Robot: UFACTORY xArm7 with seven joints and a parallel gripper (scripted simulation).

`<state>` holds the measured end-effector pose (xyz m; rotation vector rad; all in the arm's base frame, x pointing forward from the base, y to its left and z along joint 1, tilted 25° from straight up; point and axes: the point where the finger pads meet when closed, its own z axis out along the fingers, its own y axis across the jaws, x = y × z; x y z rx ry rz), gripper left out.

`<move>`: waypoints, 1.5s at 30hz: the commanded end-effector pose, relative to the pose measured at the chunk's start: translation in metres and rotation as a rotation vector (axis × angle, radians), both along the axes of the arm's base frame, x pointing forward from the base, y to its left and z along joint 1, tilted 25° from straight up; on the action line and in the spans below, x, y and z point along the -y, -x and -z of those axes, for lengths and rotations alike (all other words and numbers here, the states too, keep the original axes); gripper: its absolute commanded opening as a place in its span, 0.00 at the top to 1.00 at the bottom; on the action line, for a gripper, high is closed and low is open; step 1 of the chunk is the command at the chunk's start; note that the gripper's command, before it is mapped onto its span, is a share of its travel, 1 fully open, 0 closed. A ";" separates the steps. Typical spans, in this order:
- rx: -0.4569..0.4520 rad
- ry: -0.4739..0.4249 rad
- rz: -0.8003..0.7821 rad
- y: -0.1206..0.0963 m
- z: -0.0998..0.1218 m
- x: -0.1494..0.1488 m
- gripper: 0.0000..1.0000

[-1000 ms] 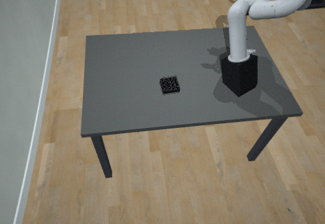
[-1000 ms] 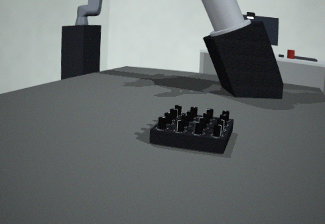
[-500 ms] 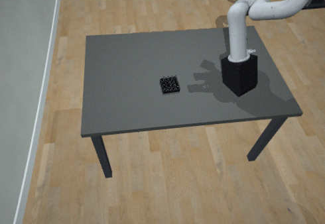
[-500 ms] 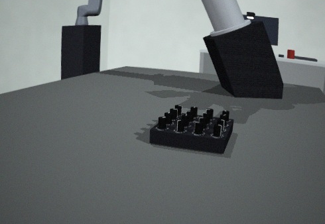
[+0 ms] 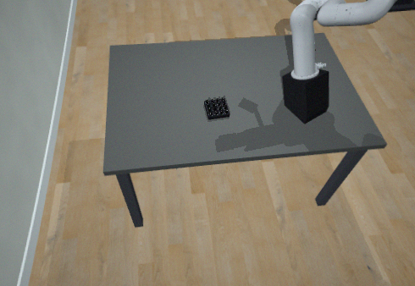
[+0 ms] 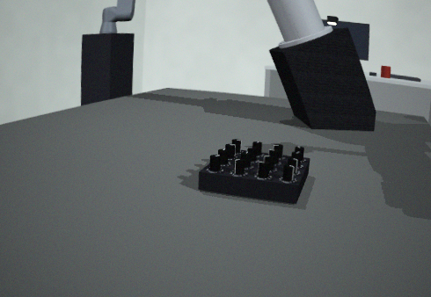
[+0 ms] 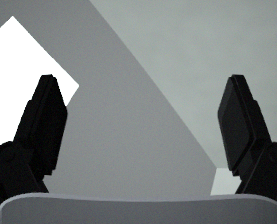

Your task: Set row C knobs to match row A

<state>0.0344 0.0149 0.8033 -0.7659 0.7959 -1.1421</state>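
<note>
Wrist view, tool [image 7: 142,123] wide open, empty, seemingly facing wall and ceiling

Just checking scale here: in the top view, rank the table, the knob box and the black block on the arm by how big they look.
1. Table
2. Black block, nearer the camera, so it may look oversized
3. Knob box

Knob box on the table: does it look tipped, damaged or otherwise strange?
Nothing stands out. The knob box sits flat on the table, its knobs upright. The gripper is away from it, jaws wide apart with nothing between them.
</note>
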 end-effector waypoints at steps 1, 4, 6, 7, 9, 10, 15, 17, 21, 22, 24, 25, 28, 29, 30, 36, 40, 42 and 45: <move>-0.016 0.056 0.020 -0.013 -0.001 -0.018 0.00; -0.016 0.056 0.020 -0.013 -0.001 -0.018 0.00; -0.016 0.056 0.020 -0.013 -0.001 -0.018 0.00; -0.016 0.056 0.020 -0.013 -0.001 -0.018 0.00; -0.016 0.056 0.020 -0.013 -0.001 -0.018 0.00; -0.016 0.056 0.020 -0.013 -0.001 -0.018 0.00; -0.061 0.175 0.059 -0.044 0.007 -0.053 0.00; -0.061 0.175 0.059 -0.044 0.007 -0.053 0.00; -0.061 0.175 0.059 -0.044 0.007 -0.053 0.00; -0.104 0.284 0.092 -0.073 0.018 -0.082 0.00; -0.106 0.289 0.094 -0.074 0.019 -0.083 0.00; -0.106 0.289 0.094 -0.074 0.019 -0.083 0.00; -0.109 0.295 0.096 -0.076 0.020 -0.085 0.00; -0.109 0.295 0.096 -0.076 0.020 -0.085 0.00; -0.109 0.295 0.096 -0.076 0.020 -0.085 0.00; -0.155 0.409 0.127 -0.107 0.035 -0.113 0.00; -0.158 0.416 0.129 -0.109 0.036 -0.115 0.00; -0.158 0.416 0.129 -0.109 0.036 -0.115 0.00; -0.158 0.416 0.129 -0.109 0.036 -0.115 0.00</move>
